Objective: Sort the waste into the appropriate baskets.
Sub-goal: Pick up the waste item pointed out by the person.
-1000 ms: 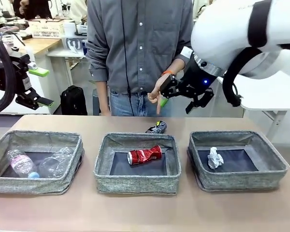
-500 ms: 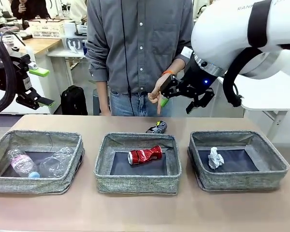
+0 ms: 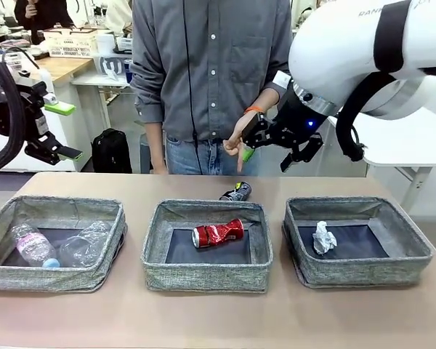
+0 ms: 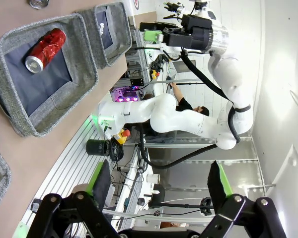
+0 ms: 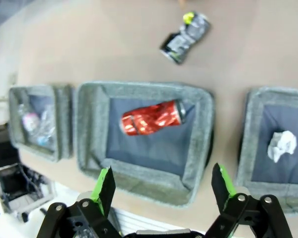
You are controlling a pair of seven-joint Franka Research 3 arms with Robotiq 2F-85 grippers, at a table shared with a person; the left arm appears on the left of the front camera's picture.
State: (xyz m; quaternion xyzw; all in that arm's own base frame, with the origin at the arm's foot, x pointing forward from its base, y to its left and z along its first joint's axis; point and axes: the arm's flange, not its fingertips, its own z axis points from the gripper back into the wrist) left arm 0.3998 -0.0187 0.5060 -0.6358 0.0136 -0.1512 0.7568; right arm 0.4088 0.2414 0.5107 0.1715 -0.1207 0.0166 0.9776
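The table [image 3: 203, 320] is a smooth tan surface, and across its near part stand three shallow baskets of grey woven fabric with soft, slightly slumped sides and dark flat bottoms. The left basket [image 3: 7, 273] holds a clear plastic bottle [image 3: 33, 246] with a pinkish label beside a crumpled clear plastic bottle [image 3: 86, 243]; the middle basket [image 3: 203, 276] holds a crushed red can [image 3: 217, 233], shiny and dented; the right basket [image 3: 414, 251] holds a crumpled white paper ball [image 3: 323, 238]. Just behind the middle basket's far rim a crushed black can [image 3: 235, 192] lies on the bare table. Above that, the right tool [image 3: 265, 153] hangs in the air with its jaws spread wide, gripping nothing — a person's hand [image 3: 237, 139] points a finger down just beside it. The left tool [image 3: 62, 131] hovers high at the left edge, also spread wide and free of anything. Beyond the person in a grey shirt lies a cluttered room of desks and boxes.
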